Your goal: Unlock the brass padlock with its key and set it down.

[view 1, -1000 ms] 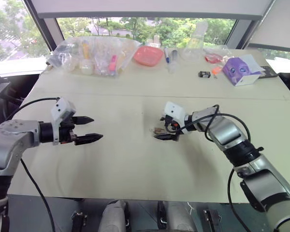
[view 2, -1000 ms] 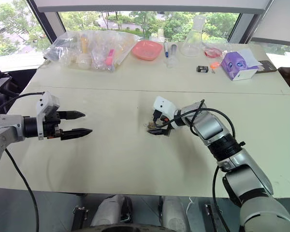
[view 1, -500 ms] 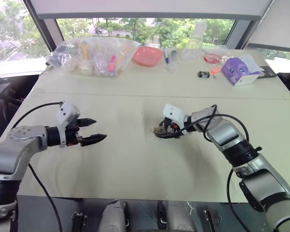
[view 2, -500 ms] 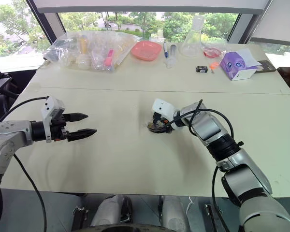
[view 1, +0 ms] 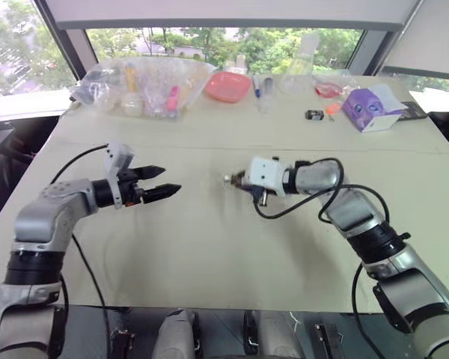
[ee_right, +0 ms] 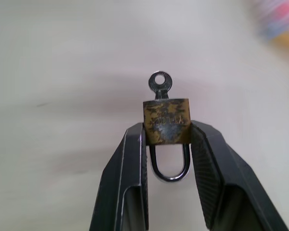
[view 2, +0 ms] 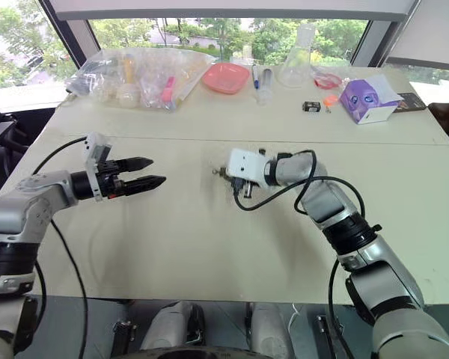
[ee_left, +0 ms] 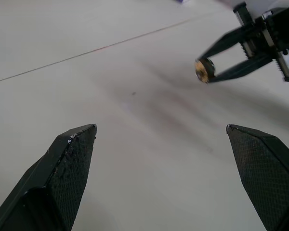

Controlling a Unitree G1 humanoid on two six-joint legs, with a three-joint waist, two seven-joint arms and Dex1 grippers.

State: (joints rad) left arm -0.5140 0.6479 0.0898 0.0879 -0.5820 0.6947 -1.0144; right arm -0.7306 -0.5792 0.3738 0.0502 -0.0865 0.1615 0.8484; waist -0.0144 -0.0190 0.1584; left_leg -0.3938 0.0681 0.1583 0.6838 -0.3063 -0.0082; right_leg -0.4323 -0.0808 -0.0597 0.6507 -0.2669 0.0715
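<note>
**Padlock pinched in my right hand above the counter**

My right hand (ee_right: 166, 139) is clamped on the brass padlock (ee_right: 166, 121), one black finger pressing each side of its body. The silvery shackle (ee_right: 169, 163) loops back between the fingers, and the key (ee_right: 160, 84) sticks out of the lock's far end, its round eyelet showing. The lock hangs in the air over the middle of the pale counter (view 1: 209, 247), pointing toward my left hand (view 1: 159, 184), whose fingers stand wide apart with nothing between them. Bare counter lies between the two hands.

Along the far edge, well apart from both hands, sit a heap of clear plastic bags (view 1: 146, 86), a pink tray (view 1: 229, 85), a glass flask (view 1: 298, 75), a small black object (view 1: 315, 114) and a purple box (view 1: 372, 108).
</note>
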